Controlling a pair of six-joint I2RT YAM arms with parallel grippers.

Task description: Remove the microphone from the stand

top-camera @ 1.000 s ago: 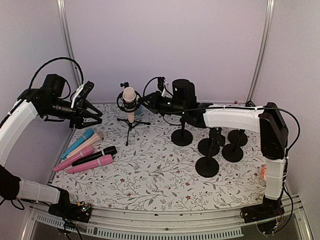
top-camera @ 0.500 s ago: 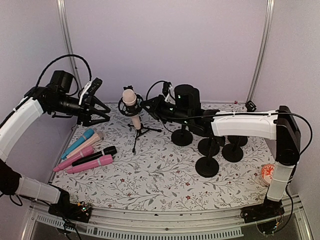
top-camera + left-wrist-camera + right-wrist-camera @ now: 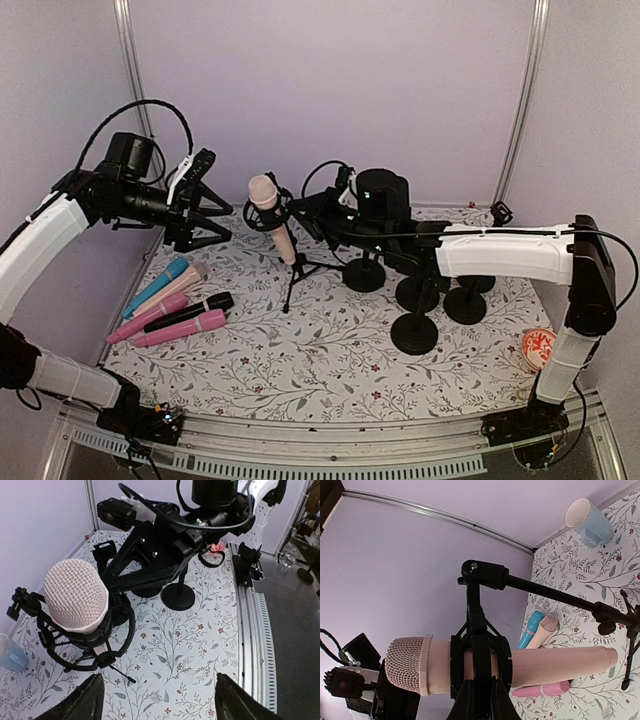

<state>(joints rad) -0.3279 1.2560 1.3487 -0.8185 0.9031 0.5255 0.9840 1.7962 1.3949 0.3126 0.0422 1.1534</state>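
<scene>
A peach microphone (image 3: 272, 214) with a pink mesh head sits in the black shock mount of a small tripod stand (image 3: 296, 272), which leans with the head to the left. My right gripper (image 3: 304, 212) is shut on the shock mount; in the right wrist view its fingers (image 3: 470, 700) pinch the mount's band (image 3: 480, 662) around the microphone (image 3: 555, 666). My left gripper (image 3: 207, 203) is open and empty, just left of the microphone head. In the left wrist view the head (image 3: 75, 600) lies ahead of the spread left gripper (image 3: 159, 702).
Several microphones, blue, peach, pink and black, (image 3: 170, 305) lie on the floral mat at the left. Several black round-base stands (image 3: 415, 330) stand at the right. A blue cup (image 3: 590, 515) is by the back wall. An orange-white disc (image 3: 538, 347) lies at the right edge.
My right gripper has carried the stand and microphone to the right and forward, and it now leans more. My left gripper has moved right and slightly up after it, still open.
</scene>
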